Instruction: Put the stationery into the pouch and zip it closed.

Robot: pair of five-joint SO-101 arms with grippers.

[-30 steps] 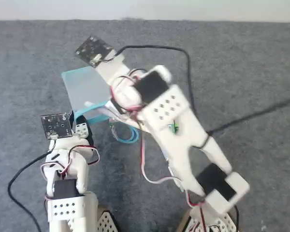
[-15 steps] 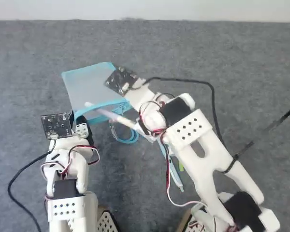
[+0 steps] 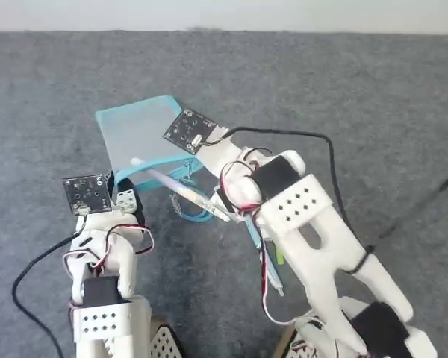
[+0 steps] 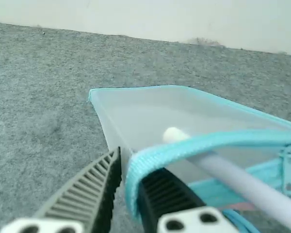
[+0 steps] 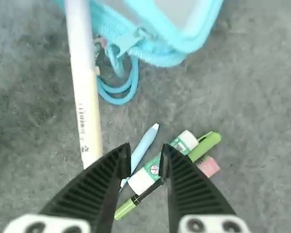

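Left hand (image 4: 131,165): clamped on pouch (image 4: 150,111) rim.
White pen (image 5: 83,97): half inside pouch mouth.
Right hand (image 5: 144,156): parted, empty, above loose stationery (image 5: 184,145) on worktop (image 5: 247,116).

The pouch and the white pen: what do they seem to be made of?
The pouch looks like soft, milky, half-clear plastic with a dull finish: the end of the white pen shows through it. Its turquoise edge looks like woven fabric, finely ribbed. The pen is probably hard plastic, smooth and slightly glossy.
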